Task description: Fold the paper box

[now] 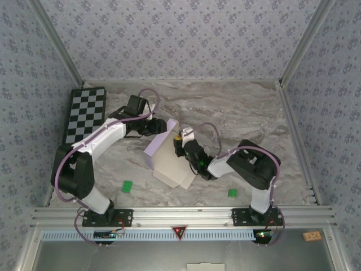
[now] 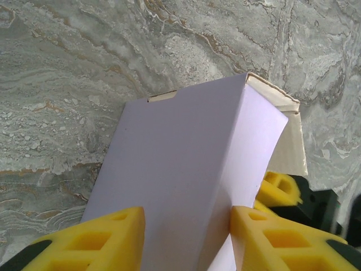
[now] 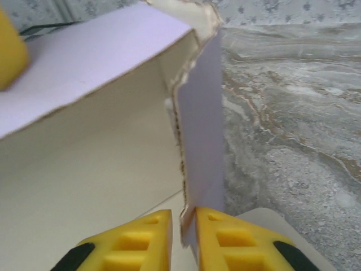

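Note:
The paper box lies half-formed mid-table, lavender outside and cream inside, with one long wall raised. My left gripper meets it from the far left. In the left wrist view its yellow fingers press both sides of the raised lavender wall, so the left gripper is shut on it. My right gripper comes from the right; the right gripper is opening around the thin edge of an upright end flap. The cream inner floor lies to its left.
A black-and-white checkerboard lies at the far left. Two small green pieces rest near the front. Patterned walls close three sides, and a metal rail runs along the near edge.

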You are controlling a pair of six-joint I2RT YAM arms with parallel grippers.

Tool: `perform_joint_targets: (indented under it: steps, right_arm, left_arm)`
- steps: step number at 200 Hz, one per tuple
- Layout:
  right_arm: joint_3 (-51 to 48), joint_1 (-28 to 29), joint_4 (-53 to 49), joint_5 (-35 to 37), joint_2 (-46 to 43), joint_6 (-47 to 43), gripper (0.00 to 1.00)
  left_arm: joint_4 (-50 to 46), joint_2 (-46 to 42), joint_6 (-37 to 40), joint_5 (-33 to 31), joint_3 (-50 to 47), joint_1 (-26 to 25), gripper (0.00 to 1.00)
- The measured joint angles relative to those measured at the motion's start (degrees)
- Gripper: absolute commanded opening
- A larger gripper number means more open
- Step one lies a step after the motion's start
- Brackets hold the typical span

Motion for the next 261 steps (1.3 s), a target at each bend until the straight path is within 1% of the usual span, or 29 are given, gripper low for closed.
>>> perform_joint_targets:
  steps: [22, 42, 80, 108, 118, 137, 153, 176, 209, 238, 261]
  right_arm:
    - [-0.37, -1.64, -4.46, -5.49, -5.31, -1.07, 0.35]
    - [-0.59, -4.02, -8.41, -11.08, -10.45, -1.53, 0.39]
    - [-0.87, -10.05, -15.19, -21.73, -19.02, -2.95, 0.39]
    - [-0.07, -18.75, -18.86, -32.44, -21.94, -4.00, 0.40]
    - [1.53, -22.14, -21.31, -37.24, -21.11, -4.98, 0.40]
    - [6.14, -27.54, -25.44, -46.73, -16.59, -8.02, 0.40]
    - [8.57, -29.88, -26.69, -52.96, -11.93, -10.51, 0.41]
    - [10.49, -31.43, -27.89, -60.41, -4.98, -13.42, 0.44]
    - [13.05, -31.74, -27.21, -66.97, 2.64, -15.80, 0.46]
    - [16.57, -31.45, -25.79, -70.97, 6.23, -16.13, 0.48]
    - [20.57, -30.93, -25.64, -72.61, 8.00, -15.91, 0.48]
  left_arm:
    - [-0.02, 0.07, 0.42, -0.11, 0.07, -0.02, 0.44]
    - [-0.04, 0.28, 0.68, -0.20, 0.28, -0.02, 0.44]
    - [-0.20, 0.74, 1.07, -0.46, 0.81, -0.02, 0.44]
    - [-0.24, 1.11, 1.51, -0.50, 1.27, -0.02, 0.44]
    - [-0.22, 1.42, 1.70, -0.48, 1.55, -0.02, 0.44]
    - [-0.24, 1.86, 2.03, -0.17, 1.92, -0.02, 0.44]
    - [-0.26, 2.25, 2.32, 0.13, 2.34, -0.02, 0.44]
    - [-0.46, 2.78, 2.60, 0.76, 2.86, -0.02, 0.44]
    - [-1.38, 3.56, 3.52, 1.27, 3.87, 0.00, 0.44]
    - [-1.88, 3.91, 4.07, 1.64, 4.35, 0.00, 0.44]
    - [-1.97, 4.04, 4.11, 1.75, 4.48, 0.00, 0.45]
